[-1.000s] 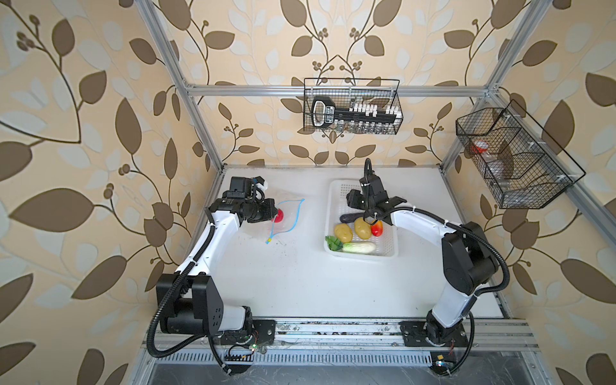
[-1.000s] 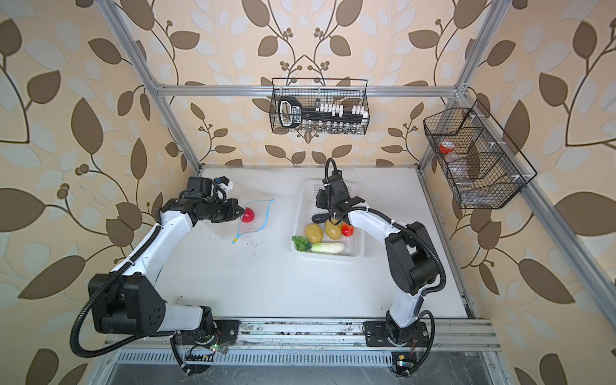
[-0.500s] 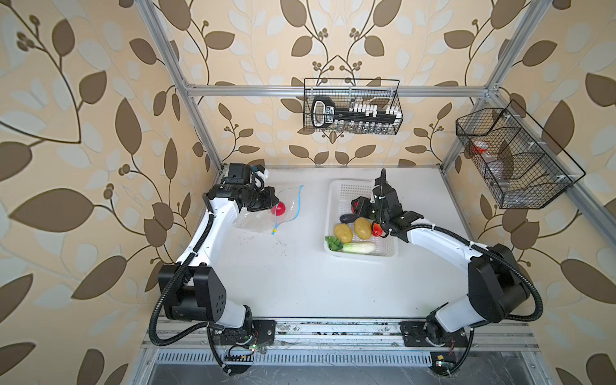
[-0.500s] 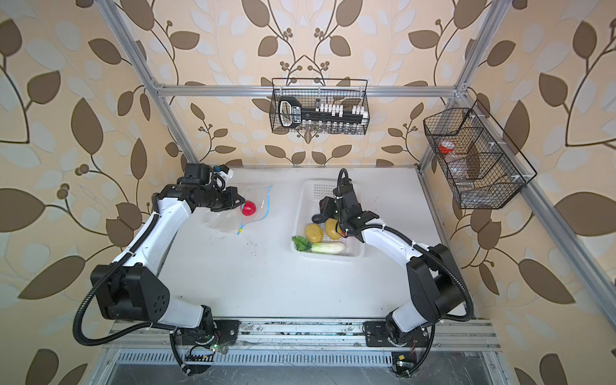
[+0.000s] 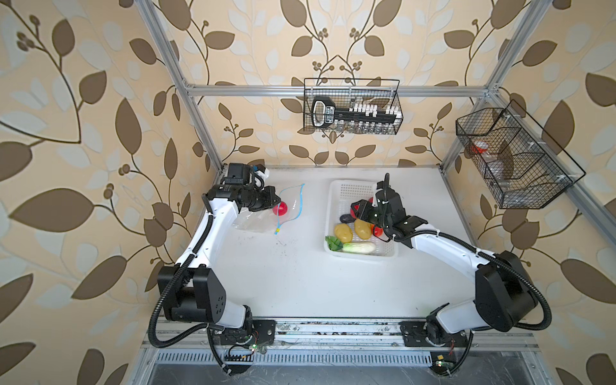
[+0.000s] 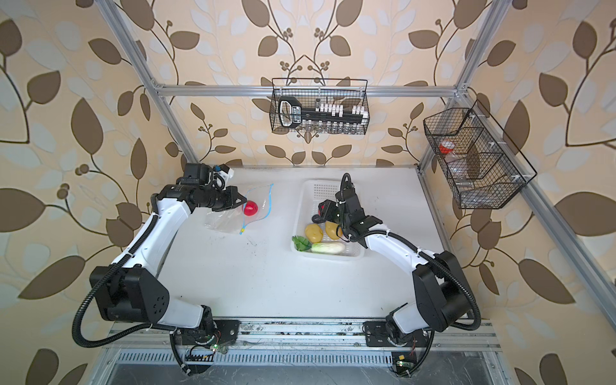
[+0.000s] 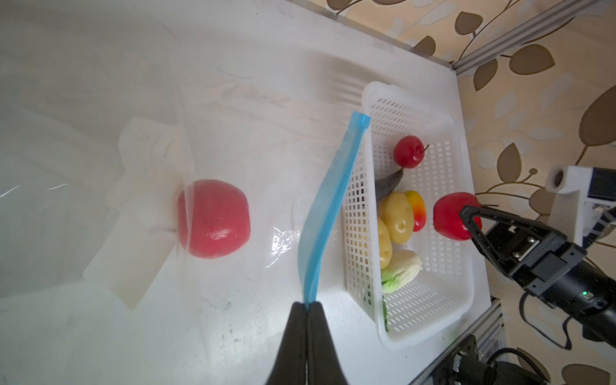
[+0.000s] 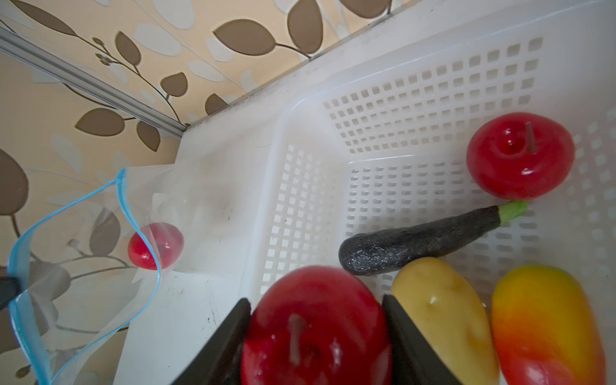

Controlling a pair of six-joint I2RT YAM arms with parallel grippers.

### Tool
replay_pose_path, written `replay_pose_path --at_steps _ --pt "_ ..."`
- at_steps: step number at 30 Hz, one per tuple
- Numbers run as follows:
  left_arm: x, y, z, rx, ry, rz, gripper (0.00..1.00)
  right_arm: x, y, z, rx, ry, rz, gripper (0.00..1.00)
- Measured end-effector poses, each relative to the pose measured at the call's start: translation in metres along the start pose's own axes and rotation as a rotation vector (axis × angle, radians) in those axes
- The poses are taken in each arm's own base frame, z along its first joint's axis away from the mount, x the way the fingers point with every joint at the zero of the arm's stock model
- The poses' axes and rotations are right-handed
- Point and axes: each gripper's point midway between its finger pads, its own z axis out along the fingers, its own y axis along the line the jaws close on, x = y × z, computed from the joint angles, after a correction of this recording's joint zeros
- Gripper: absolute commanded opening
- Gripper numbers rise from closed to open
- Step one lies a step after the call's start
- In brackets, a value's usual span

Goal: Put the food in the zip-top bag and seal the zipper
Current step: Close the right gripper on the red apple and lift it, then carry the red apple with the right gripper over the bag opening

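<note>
Currently the left gripper is pinching the zipper of the zip-top bag. Its jaws are fully closed on the blue strip and are holding that lip raised, so the mouth is gaping toward the white basket. One red apple is lying inside the bag, which is resting on the table. The yellow slider tab is sitting at the strip's near end.

The right gripper is clasping a second red apple across its middle, jaws about half spread around it, over the basket. A third apple, the eggplant, two potatoes, the red-yellow fruit and the cabbage are waiting in the basket.

Handling assessment: the produce is appearing rigid, light and glossy, so round pieces are likely to slip unless they are taken across the widest part. The eggplant and cabbage are best taken across the mid-length. The bag film is looking limp and slick. The stiffer blue strip is the only sound hold.
</note>
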Motion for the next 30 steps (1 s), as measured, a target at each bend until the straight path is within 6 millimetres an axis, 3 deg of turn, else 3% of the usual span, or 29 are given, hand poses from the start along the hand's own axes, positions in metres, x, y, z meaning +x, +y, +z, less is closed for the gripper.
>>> replay_pose_path --at_steps 8,22,30 --pt "0.001 -0.006 -0.001 0.030 0.005 0.002 0.00 -0.003 0.029 -0.016 -0.085 -0.021 0.009 0.46" --pt "0.006 -0.009 0.001 0.058 0.019 -0.003 0.00 0.008 0.070 -0.017 -0.188 0.007 0.002 0.45" --pt "0.007 -0.013 0.001 0.082 0.027 0.001 0.00 0.027 0.103 -0.010 -0.250 0.046 -0.026 0.45"
